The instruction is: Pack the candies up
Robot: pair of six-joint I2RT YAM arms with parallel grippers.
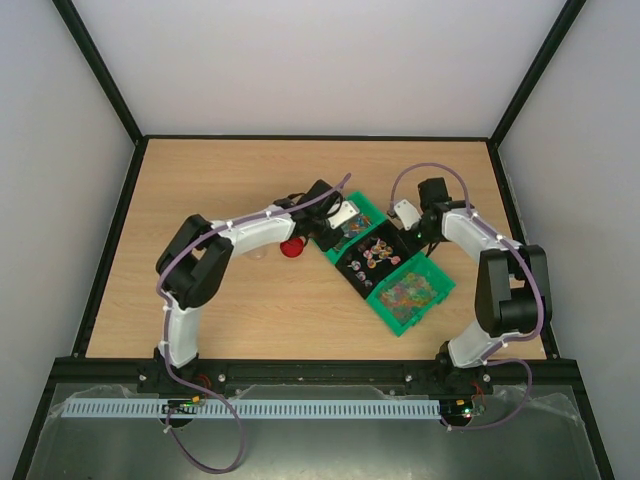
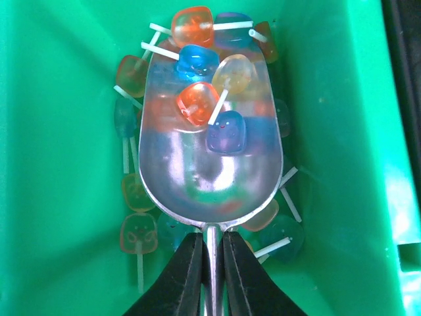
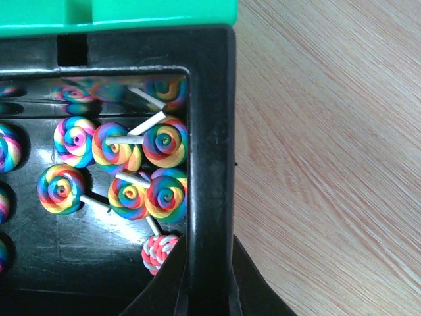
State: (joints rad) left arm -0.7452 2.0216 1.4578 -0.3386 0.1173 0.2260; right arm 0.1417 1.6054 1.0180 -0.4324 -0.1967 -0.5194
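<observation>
Your left arm (image 1: 215, 250) and right arm (image 1: 492, 275), white shells, black joints, a purple cable (image 1: 425, 168) along each, left gripper (image 2: 210, 242) and right gripper (image 3: 206, 263) with black tapered fingers (image 2: 187, 276)

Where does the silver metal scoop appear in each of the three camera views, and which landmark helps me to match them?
Top external: the silver metal scoop sits just above centre, over the upper-left green plastic bin.
Left wrist: it fills the middle, carrying a few candies, inside that bin.
Right wrist: not in it.
Shared landmark: the green bin; its rim is probably the green strip along the right wrist view's top.
</observation>
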